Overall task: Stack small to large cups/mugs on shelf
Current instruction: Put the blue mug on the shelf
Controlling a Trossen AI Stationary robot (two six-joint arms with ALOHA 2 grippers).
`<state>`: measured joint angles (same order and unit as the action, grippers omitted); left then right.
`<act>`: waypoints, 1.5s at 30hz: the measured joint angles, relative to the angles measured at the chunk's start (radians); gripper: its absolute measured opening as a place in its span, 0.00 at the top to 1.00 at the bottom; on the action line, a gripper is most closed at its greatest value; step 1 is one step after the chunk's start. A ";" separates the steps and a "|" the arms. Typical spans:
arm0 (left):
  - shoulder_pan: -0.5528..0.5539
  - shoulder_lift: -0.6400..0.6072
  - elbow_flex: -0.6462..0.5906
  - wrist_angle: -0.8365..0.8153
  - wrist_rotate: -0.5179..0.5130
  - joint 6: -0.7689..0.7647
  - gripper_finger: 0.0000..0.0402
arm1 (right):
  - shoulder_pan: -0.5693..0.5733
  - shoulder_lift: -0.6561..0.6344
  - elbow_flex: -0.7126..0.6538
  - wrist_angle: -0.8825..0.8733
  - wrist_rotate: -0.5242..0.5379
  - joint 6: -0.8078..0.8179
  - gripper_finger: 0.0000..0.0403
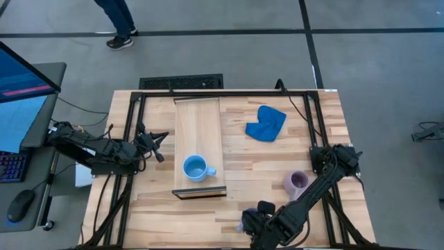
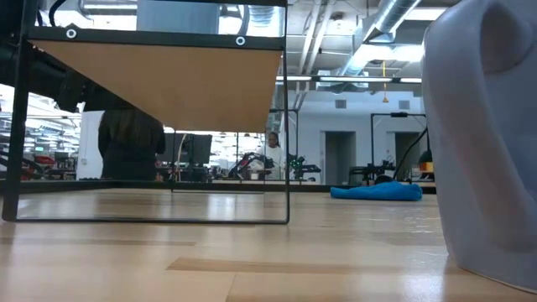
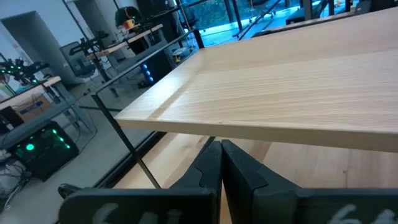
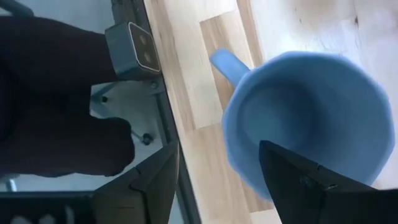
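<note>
A sky-blue mug (image 1: pixel 196 169) stands upright on the light-wood shelf (image 1: pixel 198 125), near its dark-edged near end. A lilac mug (image 1: pixel 297 182) stands on the tabletop to the right. The slate-blue mug (image 4: pixel 305 118) sits at the table's near edge, mostly hidden under my right arm in the high view (image 1: pixel 243 223) and large in the low view (image 2: pixel 487 143). My right gripper (image 4: pixel 217 149) hangs open above it. One finger (image 4: pixel 311 180) is over the mug's hollow and the other (image 4: pixel 149 180) is outside its wall. My left gripper (image 1: pixel 161 142) is shut, left of the shelf. My right gripper points steeply down over the slate-blue mug's rim (image 4: pixel 249 168), on the side near the handle (image 4: pixel 227 62). Its fingers stand on either side of the wall. Whether a finger touches the mug I cannot tell.
The shelf is raised on a black metal frame (image 2: pixel 285 126). A bright blue cloth (image 1: pixel 266 123) lies at the far right of the table. A small camera (image 4: pixel 134 46) is fixed at the near edge beside the slate-blue mug. A person's legs (image 1: pixel 118 21) show beyond the far side.
</note>
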<state>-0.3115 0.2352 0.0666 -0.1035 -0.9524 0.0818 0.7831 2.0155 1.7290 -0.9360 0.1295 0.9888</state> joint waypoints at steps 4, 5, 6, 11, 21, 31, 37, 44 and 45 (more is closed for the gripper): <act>0.000 0.000 0.000 -0.001 0.000 0.000 1.00 | 0.001 0.000 0.000 0.000 -0.002 0.042 0.39; 0.000 0.000 0.000 -0.001 0.000 0.000 1.00 | 0.001 0.000 0.000 0.002 -0.002 0.042 0.39; 0.000 0.000 0.000 -0.002 0.000 0.000 1.00 | 0.001 0.000 0.000 0.006 -0.001 0.043 0.39; 0.000 0.000 0.000 -0.003 0.000 0.000 1.00 | 0.009 0.000 0.000 0.013 -0.001 0.113 0.39; 0.000 0.000 0.000 -0.003 0.000 0.000 1.00 | -0.007 0.000 0.000 0.013 0.001 0.002 0.39; 0.000 0.000 0.000 -0.004 0.000 0.003 1.00 | -0.019 0.000 0.000 -0.004 -0.001 -0.001 0.39; 0.000 0.000 0.000 -0.006 0.000 0.003 1.00 | -0.020 0.000 0.000 -0.013 -0.008 -0.002 0.39; 0.000 0.000 0.000 -0.011 -0.001 0.003 1.00 | -0.022 0.002 0.000 -0.052 -0.047 -0.002 0.39; 0.000 0.000 0.000 -0.011 -0.001 0.003 1.00 | -0.023 0.002 0.000 -0.052 -0.047 -0.002 0.39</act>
<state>-0.3115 0.2352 0.0666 -0.1146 -0.9531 0.0849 0.7596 2.0178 1.7290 -0.9879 0.0826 0.9865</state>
